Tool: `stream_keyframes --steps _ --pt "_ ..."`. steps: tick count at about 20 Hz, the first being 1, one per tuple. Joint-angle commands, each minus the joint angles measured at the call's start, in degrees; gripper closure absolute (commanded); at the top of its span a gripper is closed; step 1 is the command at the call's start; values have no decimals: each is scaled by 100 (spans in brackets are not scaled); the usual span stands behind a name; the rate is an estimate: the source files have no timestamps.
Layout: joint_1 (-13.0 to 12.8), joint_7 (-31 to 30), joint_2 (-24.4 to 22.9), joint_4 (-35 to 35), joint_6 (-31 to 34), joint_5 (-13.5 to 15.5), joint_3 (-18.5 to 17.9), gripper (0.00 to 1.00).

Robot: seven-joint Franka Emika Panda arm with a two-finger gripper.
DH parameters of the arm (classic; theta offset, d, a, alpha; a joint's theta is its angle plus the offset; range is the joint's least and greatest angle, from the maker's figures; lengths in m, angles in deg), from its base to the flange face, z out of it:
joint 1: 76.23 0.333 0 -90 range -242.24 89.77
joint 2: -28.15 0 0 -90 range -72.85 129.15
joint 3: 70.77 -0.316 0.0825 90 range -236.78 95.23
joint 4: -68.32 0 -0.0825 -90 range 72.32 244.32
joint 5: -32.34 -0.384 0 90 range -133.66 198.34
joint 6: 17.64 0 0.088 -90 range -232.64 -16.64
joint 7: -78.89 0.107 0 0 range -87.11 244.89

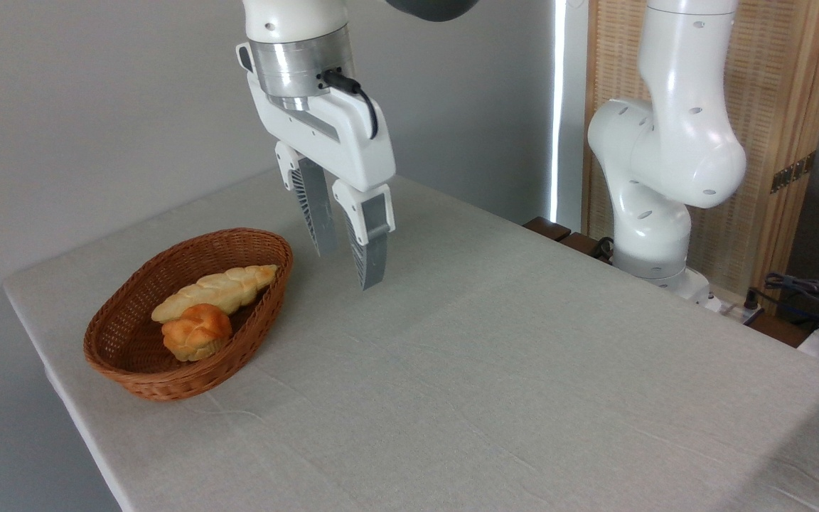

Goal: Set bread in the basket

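The bread (216, 291), a long braided loaf with a pale golden top, lies inside the brown wicker basket (132, 373) at the left of the table, one pointed end resting near the far right rim. A small round knotted roll (196, 331) lies in front of it in the same basket. My gripper (349, 267) hangs in the air to the right of the basket, above the tablecloth, fingers pointing down and apart. It is open with nothing between the fingers (370, 256).
The grey-clothed table (523, 370) stretches wide to the right of the basket; its left edge runs just beyond the basket. The arm's white base (655, 235) stands at the far right edge, with cables (807, 291) and a wooden screen behind.
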Motion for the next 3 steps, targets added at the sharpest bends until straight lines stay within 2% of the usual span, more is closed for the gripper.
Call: stream_keyframes --steps 1,3 --pt "-58 -18 -10 16 73 14 -158 0" --pt "-58 -132 -10 16 73 23 -158 0"
